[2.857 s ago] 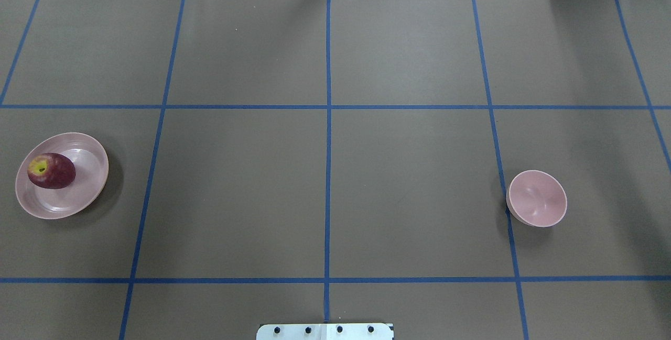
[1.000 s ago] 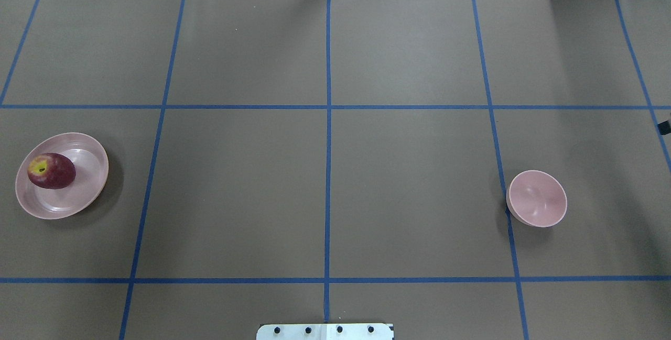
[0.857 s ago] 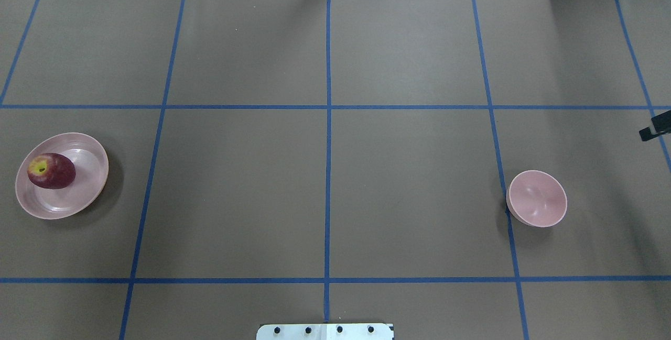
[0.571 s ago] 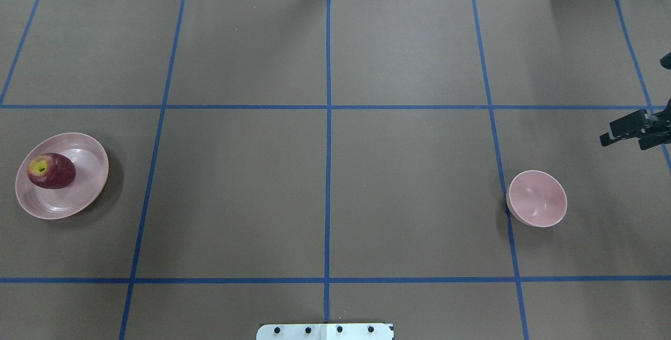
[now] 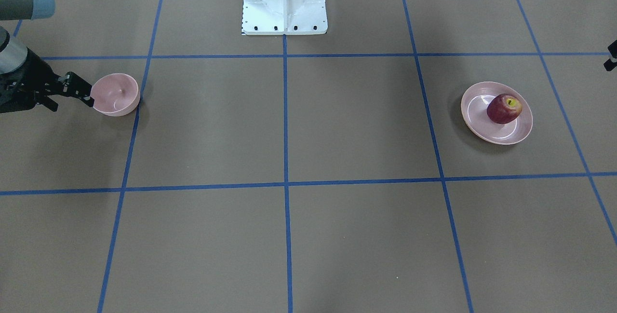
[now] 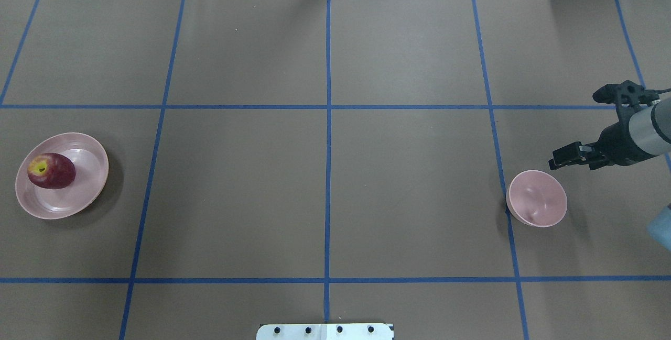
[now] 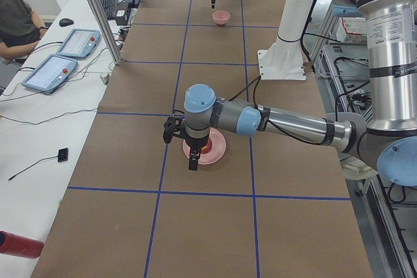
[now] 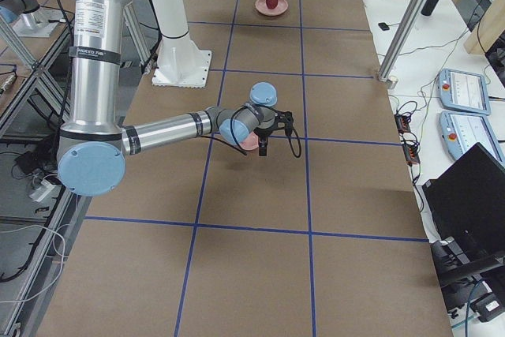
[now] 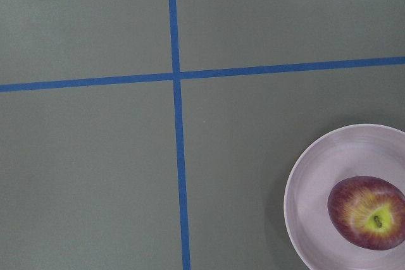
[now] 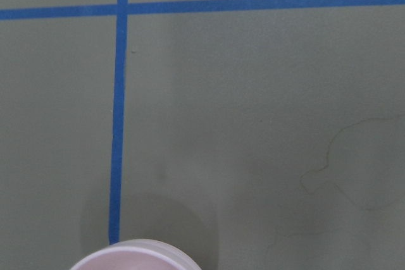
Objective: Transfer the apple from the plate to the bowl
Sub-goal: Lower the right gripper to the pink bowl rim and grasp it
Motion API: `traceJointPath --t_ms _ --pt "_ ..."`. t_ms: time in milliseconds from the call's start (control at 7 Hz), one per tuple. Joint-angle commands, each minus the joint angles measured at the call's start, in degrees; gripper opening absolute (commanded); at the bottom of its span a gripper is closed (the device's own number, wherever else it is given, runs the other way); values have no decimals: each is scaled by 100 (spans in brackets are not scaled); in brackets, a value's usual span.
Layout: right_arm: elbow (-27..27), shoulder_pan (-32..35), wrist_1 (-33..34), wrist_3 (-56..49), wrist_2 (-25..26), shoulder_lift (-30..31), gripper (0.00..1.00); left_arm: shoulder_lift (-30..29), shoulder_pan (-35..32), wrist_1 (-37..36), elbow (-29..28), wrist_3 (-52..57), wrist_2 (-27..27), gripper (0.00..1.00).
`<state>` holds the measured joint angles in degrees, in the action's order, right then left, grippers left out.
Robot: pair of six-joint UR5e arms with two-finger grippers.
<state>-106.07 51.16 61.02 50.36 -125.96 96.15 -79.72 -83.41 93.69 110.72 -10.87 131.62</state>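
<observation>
Right claw (image 6: 570,161) has swung in from the side and now hangs open and empty just beside the bowl (image 6: 537,198), probably because the apple (image 6: 51,171) sits way across from it on the plate (image 6: 78,196).

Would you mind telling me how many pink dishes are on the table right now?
2. The plate, holding the apple, sits on the robot's left side of the table; the empty bowl sits on its right side. None seems hidden.
</observation>
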Motion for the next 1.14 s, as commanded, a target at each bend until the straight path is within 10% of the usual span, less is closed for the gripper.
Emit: traceJointPath --t_ms 0,571,857,1000 --pt "25 -308 -55 114 133 9 100 -9 0 0 2 -12 13 98" --pt "86 -562 -582 106 186 238 94 -26 0 0 46 -12 13 98" --pt "104 -641 -574 97 151 238 9 -26 0 0 46 -12 22 98" --pt "86 -660 -591 123 81 238 0 -26 0 0 46 -12 22 98"
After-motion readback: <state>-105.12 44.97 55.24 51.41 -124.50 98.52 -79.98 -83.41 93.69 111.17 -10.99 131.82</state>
